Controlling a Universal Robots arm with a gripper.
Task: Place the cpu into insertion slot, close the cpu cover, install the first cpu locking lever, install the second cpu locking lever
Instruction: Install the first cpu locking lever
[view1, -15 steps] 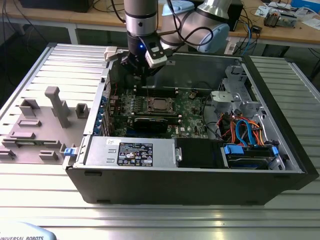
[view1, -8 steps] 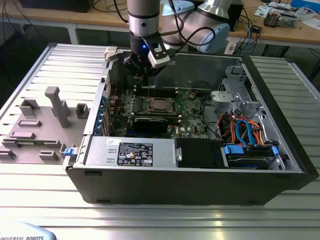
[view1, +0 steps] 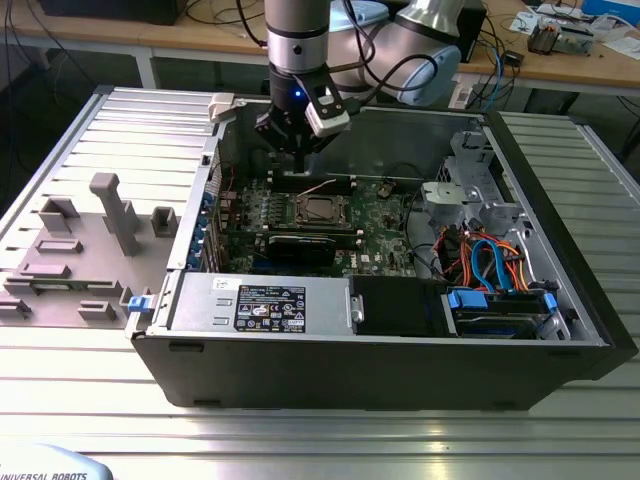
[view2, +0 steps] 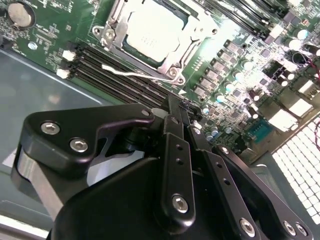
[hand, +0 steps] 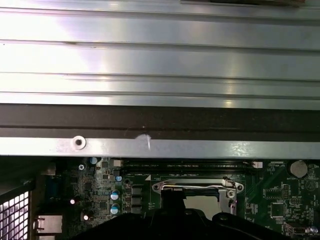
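Cpu (view2: 150, 31), dull silver square chip: seated, upper centre of the second wrist view. Black two-finger gripper (view2: 181, 107) is clenched, empty, nearby. Silver-rimmed insertion slot (view2: 172, 71) filled; thin silver cpu cover (view2: 197, 37) judged closed; wire locking lever (view2: 132, 74) seemingly unlatched.

— What is the arm made of?
— A smooth silver-grey metal tube (view1: 297, 25), round in section. It ends in a black wrist band (view1: 297, 72) with a small blue light (view1: 297, 95) glowing on it.
— Anything mounted there?
— A white box-shaped camera housing (view1: 328, 110), set at the side of the wrist.
— And further back?
— A rounded grey joint casing (view1: 428, 50), with thin black cables (view1: 392, 72) looping across it.
— The tool?
— The jointed tool (view2: 182, 117) is matte black all over. It has one broad rounded knuckle plate and slim flat bars, pinned with silver round-headed screws (view2: 50, 128). The bars carry small recessed holes.
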